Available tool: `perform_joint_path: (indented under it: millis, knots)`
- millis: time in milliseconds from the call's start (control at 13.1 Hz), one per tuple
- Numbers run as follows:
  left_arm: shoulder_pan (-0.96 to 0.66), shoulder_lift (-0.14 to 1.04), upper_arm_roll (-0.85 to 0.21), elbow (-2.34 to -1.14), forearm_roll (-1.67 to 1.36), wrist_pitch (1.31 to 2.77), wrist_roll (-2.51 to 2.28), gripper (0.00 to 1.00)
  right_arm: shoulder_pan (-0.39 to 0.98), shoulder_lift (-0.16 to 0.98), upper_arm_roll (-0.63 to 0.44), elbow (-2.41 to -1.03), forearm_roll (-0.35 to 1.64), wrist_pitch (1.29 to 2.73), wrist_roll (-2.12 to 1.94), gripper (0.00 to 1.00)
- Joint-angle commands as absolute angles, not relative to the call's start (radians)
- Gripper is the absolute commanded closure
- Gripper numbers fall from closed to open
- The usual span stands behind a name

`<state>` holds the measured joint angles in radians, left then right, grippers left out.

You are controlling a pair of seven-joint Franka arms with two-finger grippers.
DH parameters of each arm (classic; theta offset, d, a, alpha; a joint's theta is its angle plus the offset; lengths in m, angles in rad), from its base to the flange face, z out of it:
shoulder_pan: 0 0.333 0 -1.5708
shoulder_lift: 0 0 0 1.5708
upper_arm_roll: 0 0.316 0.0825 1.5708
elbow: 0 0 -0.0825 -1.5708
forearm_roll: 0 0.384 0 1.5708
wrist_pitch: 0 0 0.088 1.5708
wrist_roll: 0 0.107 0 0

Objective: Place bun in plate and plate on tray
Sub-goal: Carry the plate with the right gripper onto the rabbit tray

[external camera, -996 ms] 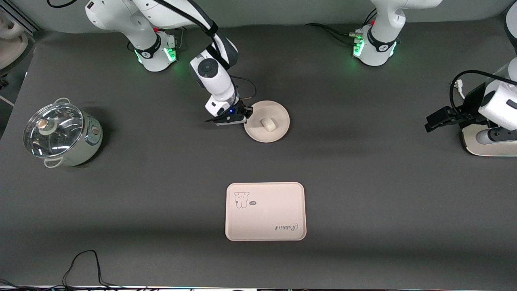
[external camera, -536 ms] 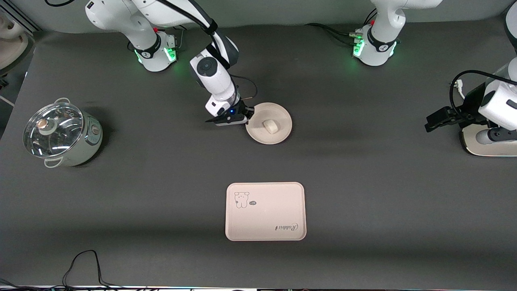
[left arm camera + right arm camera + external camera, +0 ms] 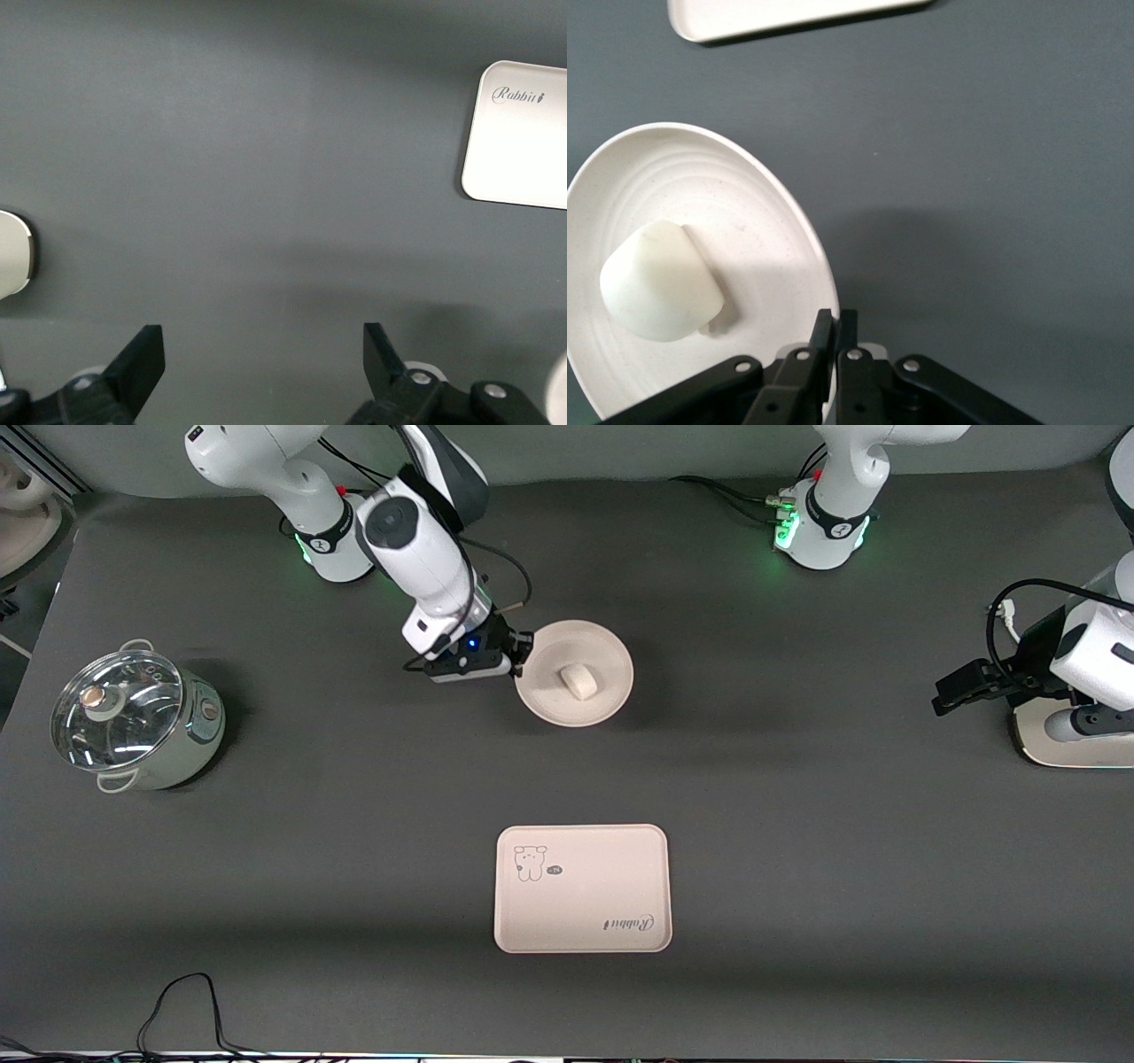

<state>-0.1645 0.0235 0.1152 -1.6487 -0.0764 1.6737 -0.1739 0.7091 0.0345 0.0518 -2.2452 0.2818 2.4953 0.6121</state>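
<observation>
Plate (image 3: 604, 691) w/ bun (image 3: 577, 681) lifted; pot (image 3: 133, 722), tray (image 3: 581, 888) well apart.

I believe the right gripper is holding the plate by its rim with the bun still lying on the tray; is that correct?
Not quite: the bun lies in the plate, not on the tray, as the right wrist view shows. The right gripper does hold the plate by its rim.

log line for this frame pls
right claw: shut on plate rim, lifted | bun: in plate | tray: bare | left claw: open, waiting
</observation>
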Motion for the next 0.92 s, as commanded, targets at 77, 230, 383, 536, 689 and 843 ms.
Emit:
perform_joint_path:
  millis: [77, 230, 383, 536, 689, 843]
  knots:
    - [-0.175, 0.025, 0.123, -1.637, -0.086, 1.678, -0.161, 0.0, 0.706, 0.083, 0.054, -2.159, 0.344, 2.474, 0.583, 1.0]
    - [-0.175, 0.025, 0.123, -1.632, -0.086, 1.678, -0.16, 0.0, 0.674, 0.167, 0.052, -2.074, 0.342, 2.476, 0.575, 1.0]
    - [-0.175, 0.025, 0.123, -1.632, -0.086, 1.677, -0.161, 0.0, 0.649, 0.263, 0.032, -1.958, 0.341, 2.474, 0.543, 1.0]
    - [-0.175, 0.029, 0.123, -1.632, -0.086, 1.677, -0.16, 0.0, 0.592, 0.369, 0.031, -1.831, 0.342, 2.465, 0.514, 1.0]
    - [-0.175, 0.029, 0.123, -1.632, -0.08, 1.678, -0.16, 0.0, 0.571, 0.476, 0.029, -1.684, 0.342, 2.435, 0.508, 1.0]
    - [-0.176, 0.029, 0.123, -1.631, -0.031, 1.68, -0.158, 0.0, 0.546, 0.585, 0.029, -1.507, 0.342, 2.383, 0.508, 1.0]
